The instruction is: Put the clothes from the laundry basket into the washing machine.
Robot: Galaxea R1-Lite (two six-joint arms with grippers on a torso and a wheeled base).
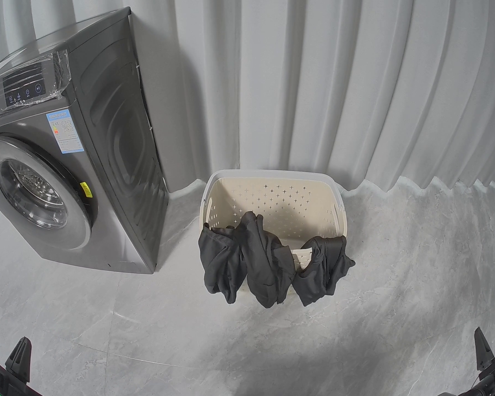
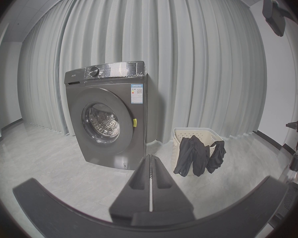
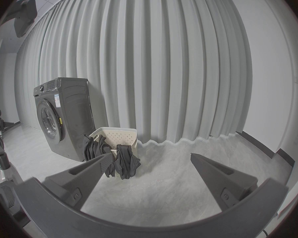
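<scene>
Clothes (image 1: 264,268): dark garments draped over laundry basket (image 1: 291,204) near rim, on floor (image 1: 396,292) beside washing machine (image 1: 115,138), door (image 1: 36,193) seemingly closed. Left gripper (image 2: 150,164): closed tight, empty. Right gripper (image 3: 151,157): spread wide, empty.

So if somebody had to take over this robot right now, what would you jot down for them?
Grippers: the left gripper has its jaws shut on nothing; the right gripper has its jaws open and empty. Both are well short of the basket.
Things: the laundry basket stands on the floor to the right of the washing machine. The dark clothes hang over its near rim. The machine's door is shut.
Done: nothing yet.
Left: open the door, then move the clothes in.
</scene>
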